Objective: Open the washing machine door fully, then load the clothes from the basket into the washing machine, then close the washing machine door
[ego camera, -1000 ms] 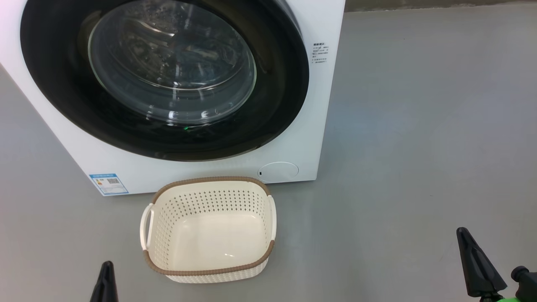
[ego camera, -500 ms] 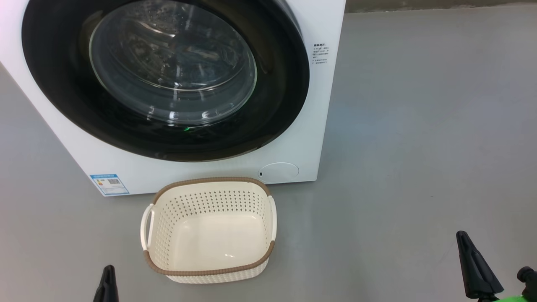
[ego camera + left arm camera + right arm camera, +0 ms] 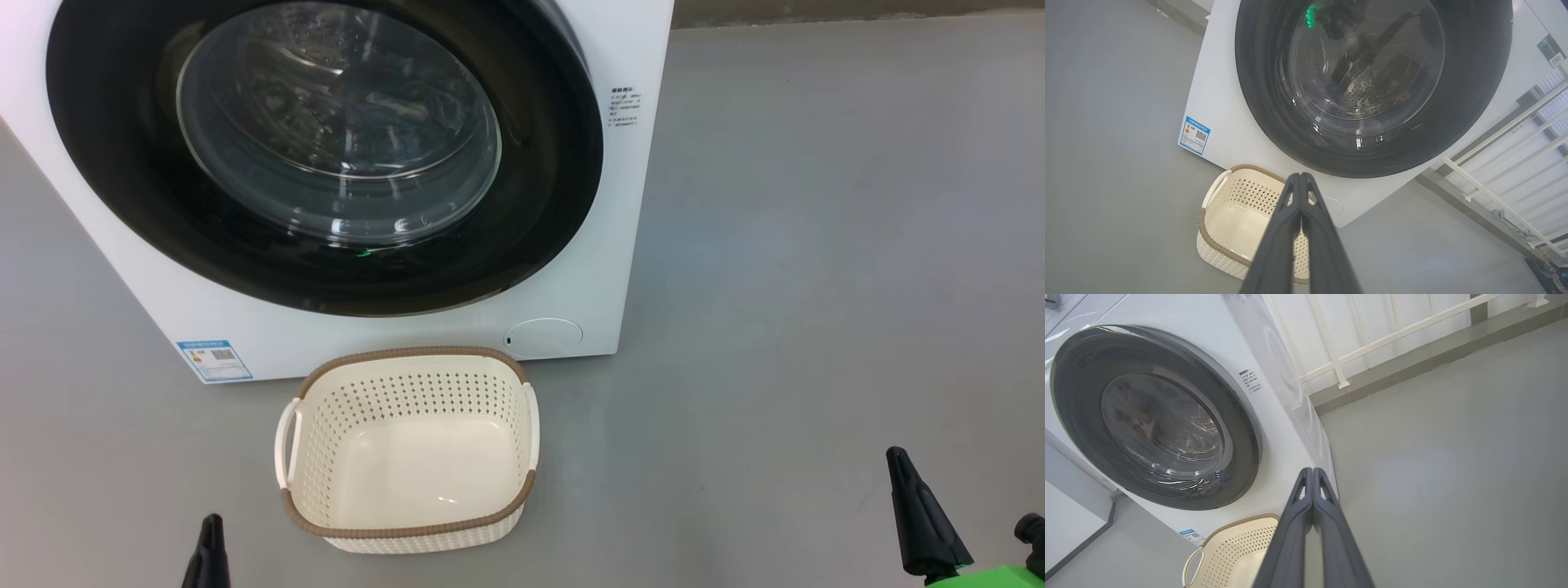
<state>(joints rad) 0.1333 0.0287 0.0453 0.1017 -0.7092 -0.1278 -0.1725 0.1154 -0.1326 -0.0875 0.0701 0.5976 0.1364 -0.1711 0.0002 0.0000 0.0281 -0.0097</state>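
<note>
The white washing machine stands on the grey floor with its round black-rimmed door lying flat against its front. Just before it sits the cream basket, with nothing showing inside. The clothes are out of view. My left gripper is shut and empty at the lower left, near the basket's front left corner. My right gripper is shut and empty at the lower right, well away from the basket.
Bare grey floor stretches to the right of the machine. A white railing on a low kerb runs behind and beside the machine. A blue label sits at the machine's lower left corner.
The head view has shifted slightly. The right gripper has dropped a little toward the frame's bottom edge. Machine, door and basket stand as before.
</note>
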